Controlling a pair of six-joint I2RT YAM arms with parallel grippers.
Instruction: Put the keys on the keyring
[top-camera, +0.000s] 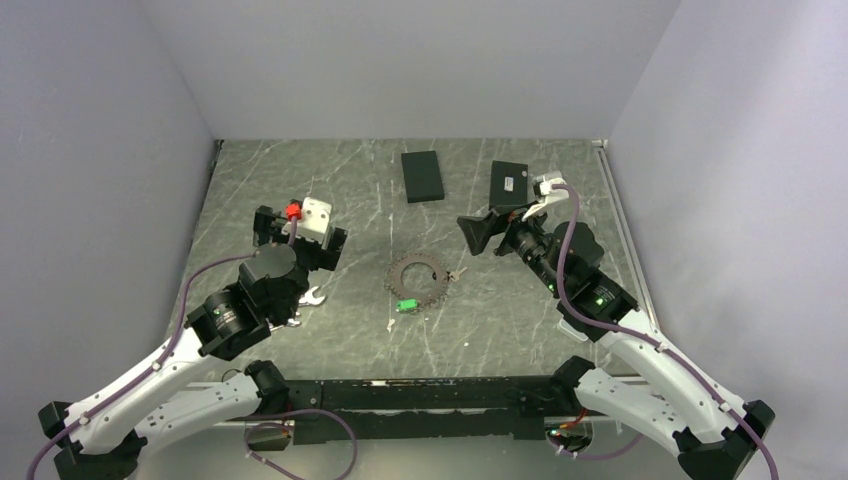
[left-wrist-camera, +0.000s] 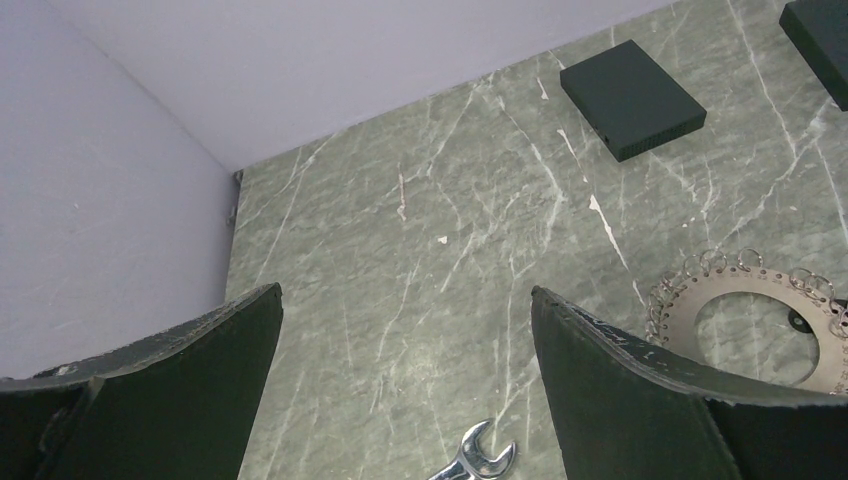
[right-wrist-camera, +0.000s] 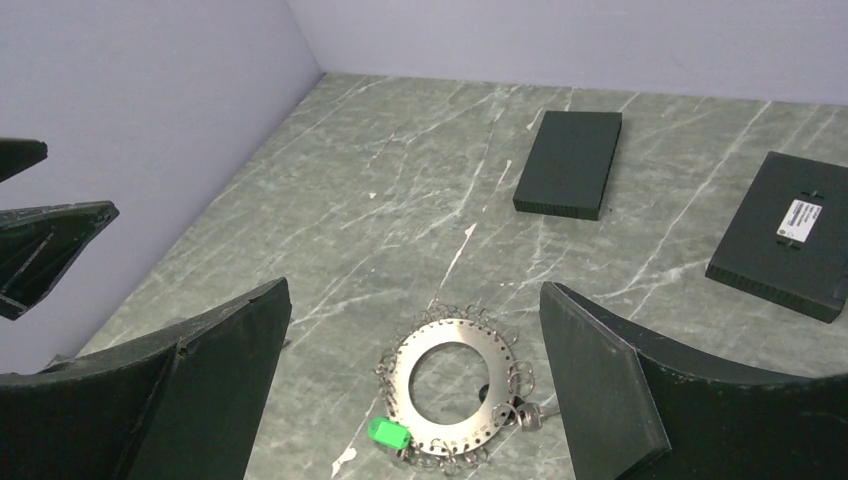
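Observation:
The keyring is a grey toothed metal disc with an open centre, lying flat mid-table and edged with small wire loops. It also shows in the right wrist view and at the right of the left wrist view. A green key tag hangs at its near edge, and a silver key lies at its right side. A small silver spanner-shaped piece lies under my left gripper, which is open and empty. My right gripper hovers open and empty, short of the keyring.
Two flat black boxes lie at the back: one centre, one beside the right gripper. Grey walls enclose the table on three sides. The left gripper is raised left of the keyring.

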